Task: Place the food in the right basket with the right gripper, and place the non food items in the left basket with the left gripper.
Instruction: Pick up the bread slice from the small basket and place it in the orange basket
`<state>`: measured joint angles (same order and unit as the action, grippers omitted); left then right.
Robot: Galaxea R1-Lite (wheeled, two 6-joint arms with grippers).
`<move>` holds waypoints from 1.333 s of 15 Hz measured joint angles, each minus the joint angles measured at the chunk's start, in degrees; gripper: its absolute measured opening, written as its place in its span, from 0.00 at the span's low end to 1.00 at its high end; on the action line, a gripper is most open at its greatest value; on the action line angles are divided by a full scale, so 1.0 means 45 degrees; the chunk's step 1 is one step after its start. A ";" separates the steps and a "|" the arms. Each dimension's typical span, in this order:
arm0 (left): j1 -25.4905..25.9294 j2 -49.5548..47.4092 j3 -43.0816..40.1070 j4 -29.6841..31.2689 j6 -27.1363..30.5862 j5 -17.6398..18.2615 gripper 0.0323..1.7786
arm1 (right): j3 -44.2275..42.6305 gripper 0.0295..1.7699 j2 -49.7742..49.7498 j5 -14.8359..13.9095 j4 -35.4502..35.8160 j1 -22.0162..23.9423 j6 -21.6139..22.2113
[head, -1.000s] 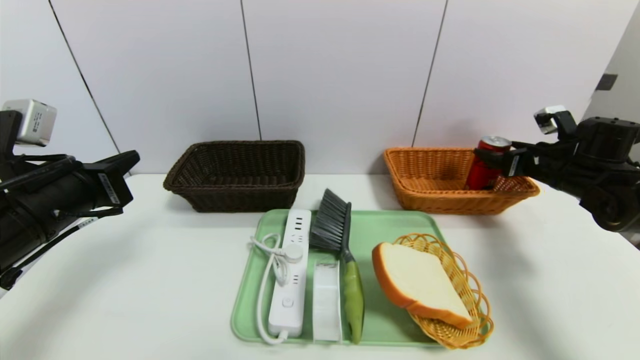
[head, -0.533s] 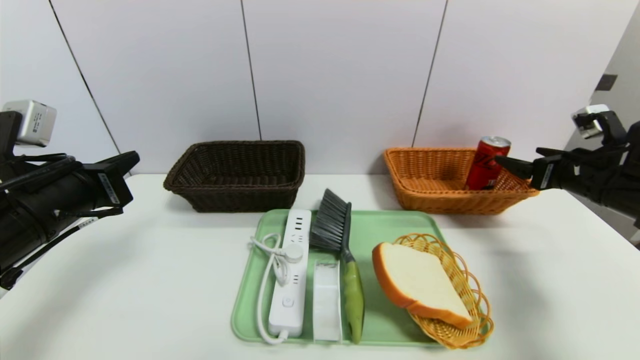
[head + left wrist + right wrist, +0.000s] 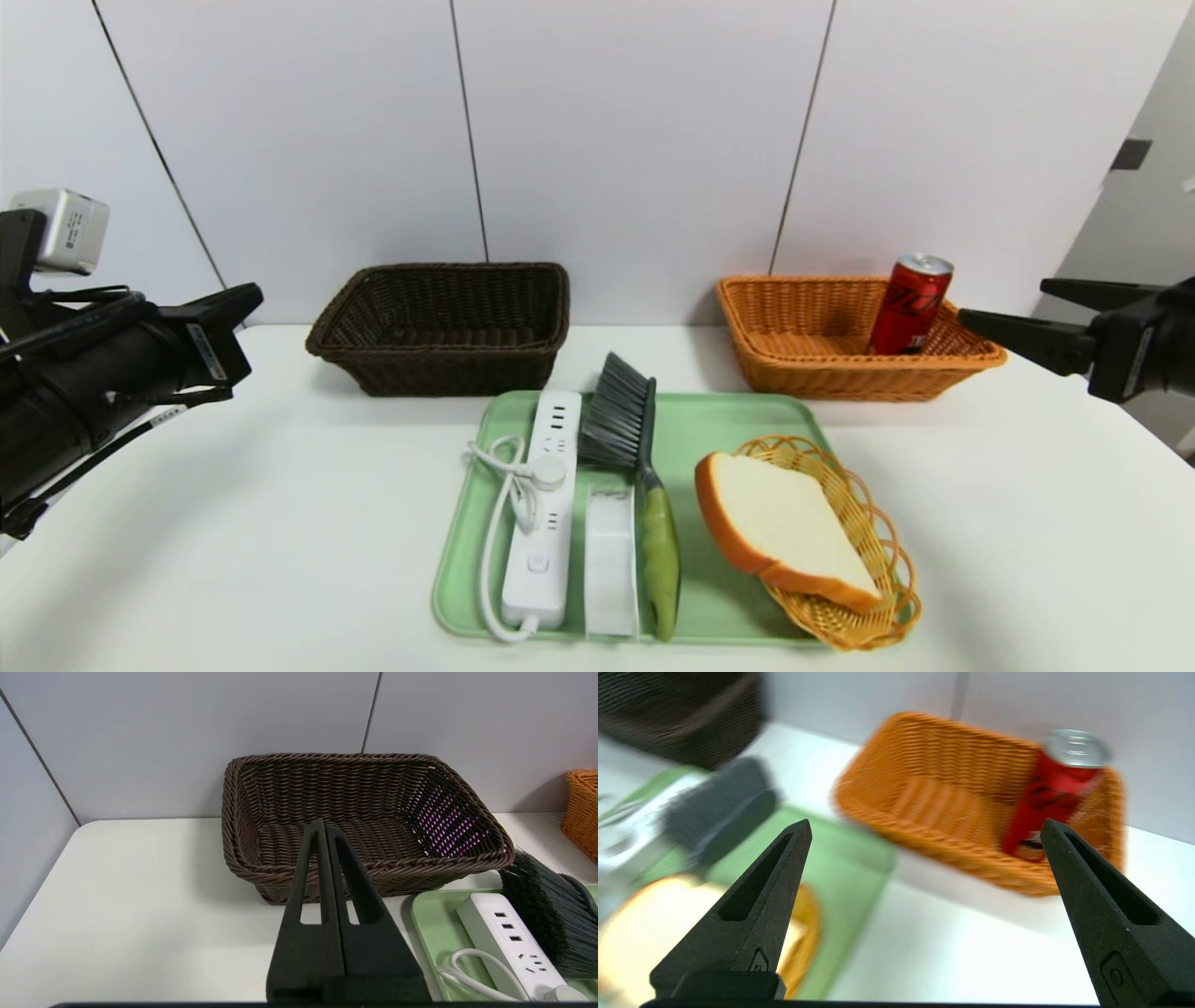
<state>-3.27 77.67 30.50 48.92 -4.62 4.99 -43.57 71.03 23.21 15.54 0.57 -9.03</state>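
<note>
Pincer, right [image 3: 924, 830]: fingers spread wide, holding nothing, hanging beside the orange basket [image 3: 822, 369] at that basket's outer end, above the counter [image 3: 233, 523]. Can [image 3: 910, 304] stands inside the orange basket, tilted against its far wall. Bread [image 3: 782, 525] lies on a small wicker dish [image 3: 873, 551] at the tray's [image 3: 709, 425] end nearest the orange basket. Power strip [image 3: 541, 509], white box [image 3: 609, 560] and brush [image 3: 635, 467] lie side by side on the tray, touching or nearly so. Left pincer [image 3: 325, 833]: fingers pressed together, empty, aimed at the brown basket [image 3: 439, 369], well apart from the tray.

Risks, as judged:
- Can leans; a knock to the orange basket when bread goes in could topple it.
- Bread sits loose on the dish; a low grip may catch the wicker and drag the dish along.
- Brush, box and strip lie tight together; lifting one may shift its neighbours, and the strip's cord [image 3: 499, 523] could snag.
</note>
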 joint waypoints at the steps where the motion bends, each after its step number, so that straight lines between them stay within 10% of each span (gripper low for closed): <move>1: 0.0005 0.0000 0.0000 0.0000 0.0000 0.0000 0.01 | -0.0498 0.96 -0.0607 0.0005 -0.1617 -0.0683 -0.0374; 10: 0.0005 -0.0133 -0.0802 0.0620 0.0084 -0.0008 0.01 | -0.3468 0.96 -0.2083 -0.2904 -1.0609 -0.6932 -0.2072; 20: 0.0000 -0.0146 -0.0978 0.0607 0.0471 0.0041 0.01 | -0.4134 0.96 0.0783 -0.8146 -1.1169 -1.0917 -0.2584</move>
<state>-3.27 77.01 26.10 51.65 -2.50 5.17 -62.17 74.56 -13.45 -34.72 -48.56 -20.66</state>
